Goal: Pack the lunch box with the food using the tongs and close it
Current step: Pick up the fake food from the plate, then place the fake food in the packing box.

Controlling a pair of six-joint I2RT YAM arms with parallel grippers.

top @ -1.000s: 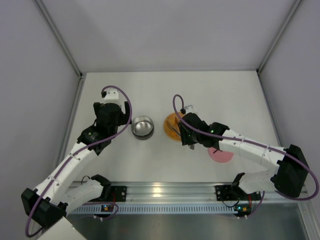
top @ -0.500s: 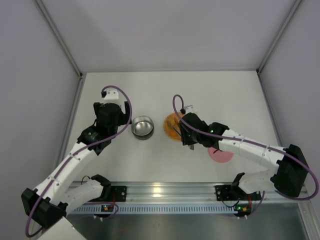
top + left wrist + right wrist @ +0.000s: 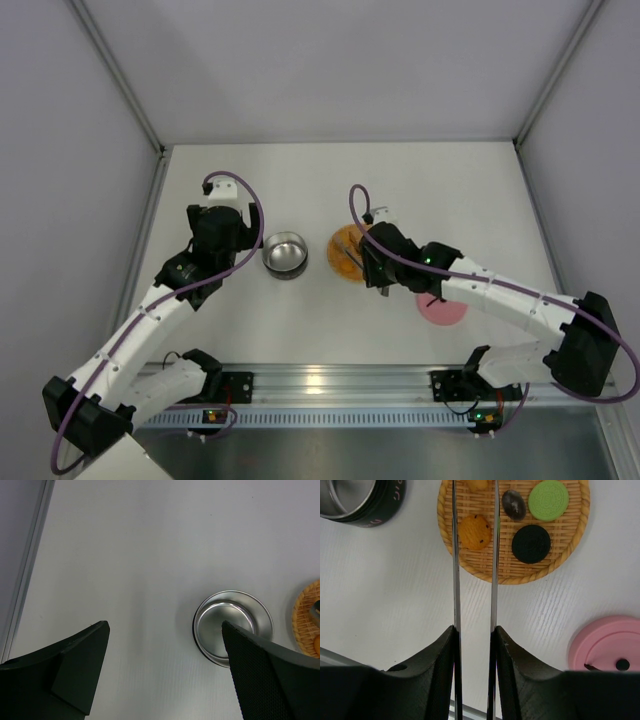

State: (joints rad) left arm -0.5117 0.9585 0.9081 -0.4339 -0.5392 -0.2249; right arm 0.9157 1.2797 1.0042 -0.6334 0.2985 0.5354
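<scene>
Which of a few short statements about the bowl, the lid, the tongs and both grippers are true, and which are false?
1. The steel bowl is empty. True.
2. The pink lid sits on the bowl. False: it lies on the table, away from the bowl.
3. The right gripper holds the tongs. True.
4. The tongs' arms straddle the lid. False: they straddle an orange piece on the woven tray.
5. The left gripper grips the bowl. False: it is open, holding nothing.
</scene>
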